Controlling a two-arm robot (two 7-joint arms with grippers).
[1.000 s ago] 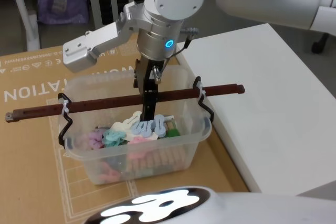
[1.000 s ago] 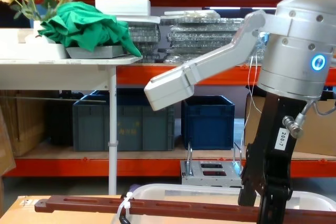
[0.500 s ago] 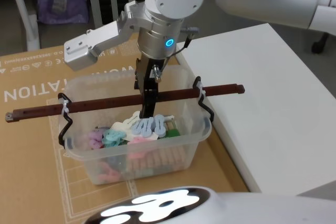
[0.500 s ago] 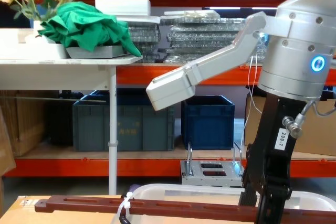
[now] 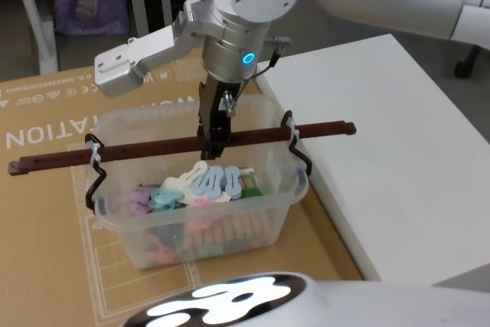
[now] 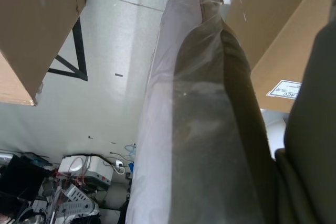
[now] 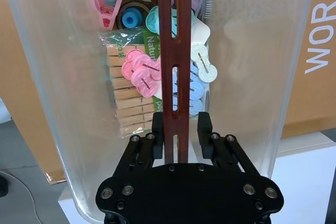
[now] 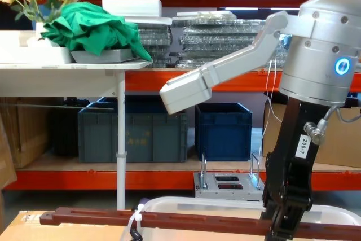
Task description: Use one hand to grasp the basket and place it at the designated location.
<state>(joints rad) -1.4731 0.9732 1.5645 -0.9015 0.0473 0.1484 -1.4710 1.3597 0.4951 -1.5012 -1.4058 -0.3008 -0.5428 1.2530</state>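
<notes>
**Right hand around basket handle, not yet clamped, basket over the cardboard**

I'm seeing the right hand (image 5: 214, 139) coming straight down into the basket (image 5: 272, 212), and its fingers are straddling the reddish-brown handle bar (image 5: 138, 151) near mid-span, not yet gripping it. In the right wrist view the black fingers are on either side of the slotted handle bar (image 7: 177, 35), with a gap between the bar and the right-hand finger. The chest view is showing the hand (image 8: 285, 224) with its white "200-7" label meeting the handle bar (image 8: 186, 221) from above.

The basket is sitting over the cardboard sheet (image 5: 46, 212), just beside the left edge of the white table (image 5: 398, 158). I can't tell whether its base is touching the cardboard. White zip ties (image 5: 95, 157) are holding the bar to the black wire loops at both ends. Wooden clothespins (image 7: 123, 103) and pastel plastic clips (image 7: 140, 72) are lying inside.
</notes>
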